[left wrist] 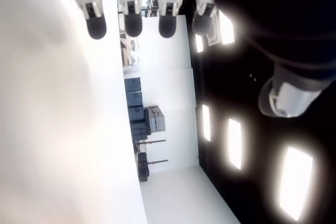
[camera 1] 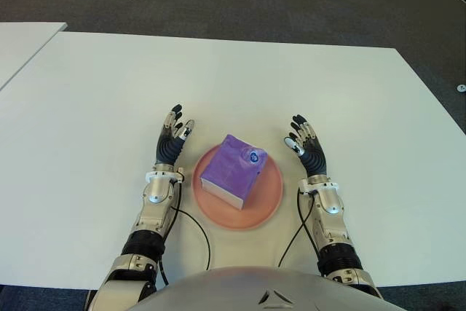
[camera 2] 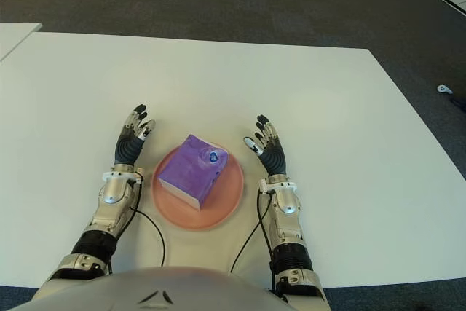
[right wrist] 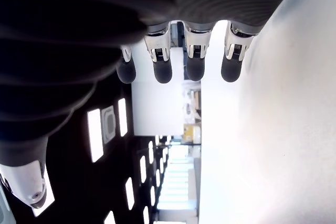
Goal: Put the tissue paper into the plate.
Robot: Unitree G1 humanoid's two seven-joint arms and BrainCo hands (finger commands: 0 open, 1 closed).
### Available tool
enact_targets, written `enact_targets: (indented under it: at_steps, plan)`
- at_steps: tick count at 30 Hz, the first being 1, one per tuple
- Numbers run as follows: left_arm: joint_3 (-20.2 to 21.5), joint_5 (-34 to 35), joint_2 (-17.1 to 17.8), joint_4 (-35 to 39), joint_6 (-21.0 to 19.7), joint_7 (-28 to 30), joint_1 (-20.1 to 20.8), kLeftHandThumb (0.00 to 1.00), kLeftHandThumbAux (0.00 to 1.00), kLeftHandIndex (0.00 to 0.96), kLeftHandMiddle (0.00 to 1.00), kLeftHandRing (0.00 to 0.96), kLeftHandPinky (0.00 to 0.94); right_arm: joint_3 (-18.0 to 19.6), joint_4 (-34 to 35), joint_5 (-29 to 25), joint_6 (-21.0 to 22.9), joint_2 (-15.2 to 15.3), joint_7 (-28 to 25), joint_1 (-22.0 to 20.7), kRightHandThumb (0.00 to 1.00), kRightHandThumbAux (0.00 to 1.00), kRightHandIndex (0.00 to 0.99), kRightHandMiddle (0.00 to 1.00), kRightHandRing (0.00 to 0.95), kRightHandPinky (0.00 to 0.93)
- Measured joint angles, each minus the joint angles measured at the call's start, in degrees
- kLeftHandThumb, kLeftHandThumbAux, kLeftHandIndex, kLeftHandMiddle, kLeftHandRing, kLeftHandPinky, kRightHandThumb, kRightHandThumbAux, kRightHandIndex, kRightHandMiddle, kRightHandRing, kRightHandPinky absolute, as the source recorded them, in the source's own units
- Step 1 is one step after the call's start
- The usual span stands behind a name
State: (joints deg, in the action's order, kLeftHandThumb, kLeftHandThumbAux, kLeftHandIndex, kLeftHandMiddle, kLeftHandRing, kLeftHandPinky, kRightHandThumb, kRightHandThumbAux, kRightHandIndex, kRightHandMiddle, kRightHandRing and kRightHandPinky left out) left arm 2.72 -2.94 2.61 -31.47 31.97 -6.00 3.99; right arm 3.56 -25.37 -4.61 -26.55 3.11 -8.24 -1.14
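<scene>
Sitting on plate (camera 1: 271,193) at lower centre: tissue pack (camera 1: 233,170) | left hand (camera 1: 172,141), right hand (camera 1: 307,148) flank it, fingers spread, empty | risk: you clip plate rim retracting, pack slides.

Head stereo pair looks down on the same table (camera 1: 109,85); each wrist cam sits close behind its own fingers (left wrist: 97,24), facing outward.

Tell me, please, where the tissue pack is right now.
In the eye views the purple tissue pack lies in the pink plate on the white table, between the open left hand and open right hand, neither touching it.
</scene>
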Motion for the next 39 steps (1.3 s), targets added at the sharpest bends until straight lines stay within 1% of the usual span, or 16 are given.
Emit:
enact_targets:
  at_steps: [6,16,30,39]
  plan:
    - [1.5,1.8,0.1,0.5,-0.3,0.3,-0.6,0.0,0.467,0.0,0.0,0.0,0.0,0.0,-0.1,0.0,0.0,0.1,-0.1,0.0,0.013,0.57,0.0,0.008,0.0,0.0]
    - [3.5,6.1,0.4,1.5,-1.9,4.2,-1.1,0.0,0.467,0.0,0.0,0.0,0.0,0.0,-0.2,0.1,-0.1,0.4,-0.1,-0.1,0.012,0.568,0.0,0.01,0.0,0.0]
    - [3.7,8.3,0.5,3.0,-4.0,8.0,-1.7,0.0,0.46,0.0,0.0,0.0,0.0,0.2,-1.0,0.3,-0.5,0.4,0.1,-0.6,0.011,0.569,0.0,0.006,0.0,0.0]
    - [3.5,9.2,0.5,3.7,-4.4,10.2,-2.2,0.0,0.451,0.0,0.0,0.0,0.0,0.2,-1.1,0.5,-0.5,0.4,0.4,-0.7,0.012,0.573,0.0,0.009,0.0,0.0]
